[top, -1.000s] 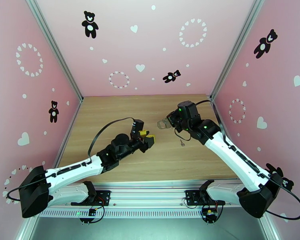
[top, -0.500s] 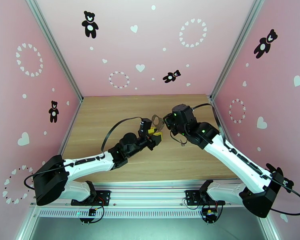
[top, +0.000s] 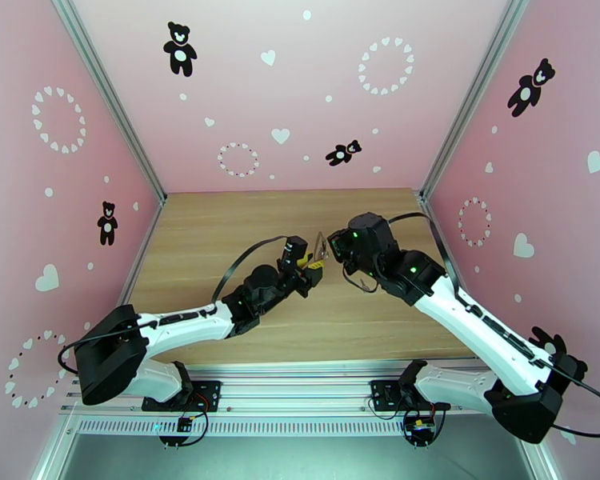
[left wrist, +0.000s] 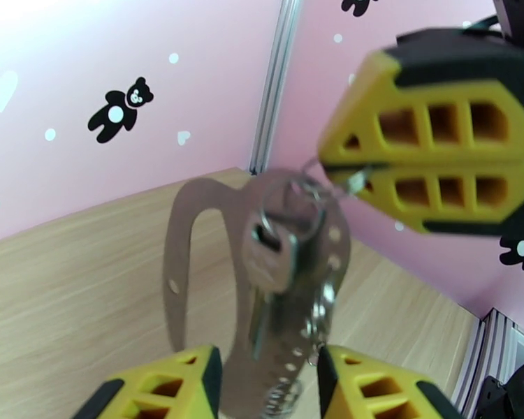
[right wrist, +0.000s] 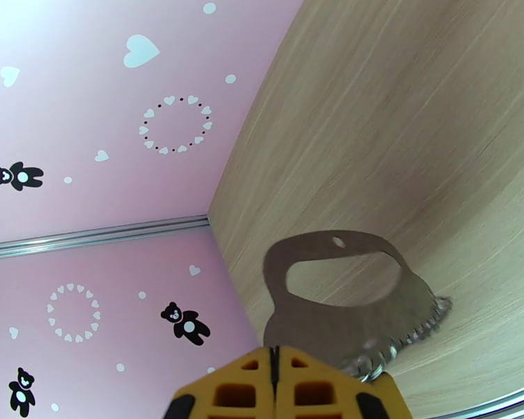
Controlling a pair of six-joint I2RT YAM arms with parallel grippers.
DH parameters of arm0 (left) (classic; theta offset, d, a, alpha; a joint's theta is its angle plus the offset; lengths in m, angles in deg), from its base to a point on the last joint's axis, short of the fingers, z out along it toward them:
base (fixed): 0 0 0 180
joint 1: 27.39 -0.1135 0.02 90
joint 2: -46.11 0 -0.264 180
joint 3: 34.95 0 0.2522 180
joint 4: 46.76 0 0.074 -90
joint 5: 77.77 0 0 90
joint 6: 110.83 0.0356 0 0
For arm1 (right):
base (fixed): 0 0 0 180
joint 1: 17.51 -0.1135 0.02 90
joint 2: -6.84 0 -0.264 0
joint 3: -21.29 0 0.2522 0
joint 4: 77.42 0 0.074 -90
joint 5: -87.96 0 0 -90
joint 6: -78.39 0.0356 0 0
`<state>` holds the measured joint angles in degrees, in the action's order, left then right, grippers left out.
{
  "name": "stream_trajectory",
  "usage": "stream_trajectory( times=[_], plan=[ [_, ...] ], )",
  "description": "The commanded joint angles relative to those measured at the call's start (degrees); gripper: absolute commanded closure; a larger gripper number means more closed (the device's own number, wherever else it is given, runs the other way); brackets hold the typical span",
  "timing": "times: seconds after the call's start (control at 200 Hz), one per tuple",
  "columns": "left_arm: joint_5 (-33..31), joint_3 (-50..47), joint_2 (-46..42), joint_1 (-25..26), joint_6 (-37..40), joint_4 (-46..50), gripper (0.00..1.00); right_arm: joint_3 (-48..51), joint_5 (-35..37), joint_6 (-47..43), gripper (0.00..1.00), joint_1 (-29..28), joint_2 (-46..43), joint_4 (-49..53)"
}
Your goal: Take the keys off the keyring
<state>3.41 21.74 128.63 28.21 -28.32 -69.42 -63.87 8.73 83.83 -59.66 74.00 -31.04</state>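
The keyring [left wrist: 175, 274] is a flat grey-brown loop with a perforated edge and small wire rings, hanging in the air over the table's middle [top: 321, 248]. A silver key [left wrist: 279, 263] dangles from its rings in front of the loop. My right gripper [left wrist: 332, 169] is shut on a wire ring at the keyring's top. In the right wrist view its closed yellow fingers [right wrist: 274, 354] meet at the loop's base [right wrist: 332, 329]. My left gripper [left wrist: 269, 385] is open below, with one fingertip on each side of the loop's lower end and narrow gaps showing [top: 312, 270].
The wooden tabletop [top: 220, 226] is bare under both arms but for a key beside the right gripper. Pink walls with aluminium corner posts [top: 452, 130] enclose it on three sides. A black cable [top: 244, 262] arcs off the left wrist.
My left arm has reached forward and right until its fingers straddle the keyring, and its jaws have narrowed slightly. The right gripper has shifted a little and holds the keyring edge-on.
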Motion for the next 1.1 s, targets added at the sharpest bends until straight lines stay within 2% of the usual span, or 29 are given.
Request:
stream_trajectory(
  times=[0.0,0.315,0.591,0.966,1.096],
  plan=[
    [-1.72,2.3,1.54,-0.35,1.71,-1.22,0.58,1.07,-0.32,0.76,1.0,-0.4,-1.82,-2.29],
    [-0.59,5.79,3.44,-0.62,4.22,-0.01,0.61,1.23,-1.62,0.99,1.0,-0.42,-1.9,-3.29],
    [-0.71,5.58,3.02,-0.88,6.39,0.79,0.72,2.85,-0.57,1.06,1.0,-0.39,-3.67,-2.83],
    [0.46,4.96,2.16,-1.98,8.01,1.74,0.75,3.09,-1.67,0.89,1.0,-0.41,-3.38,-3.49],
    [2.48,5.81,2.31,-2.16,9.04,2.34,0.73,3.35,-1.8,0.89,1.0,-0.39,-3.25,-3.77]
  ],
)
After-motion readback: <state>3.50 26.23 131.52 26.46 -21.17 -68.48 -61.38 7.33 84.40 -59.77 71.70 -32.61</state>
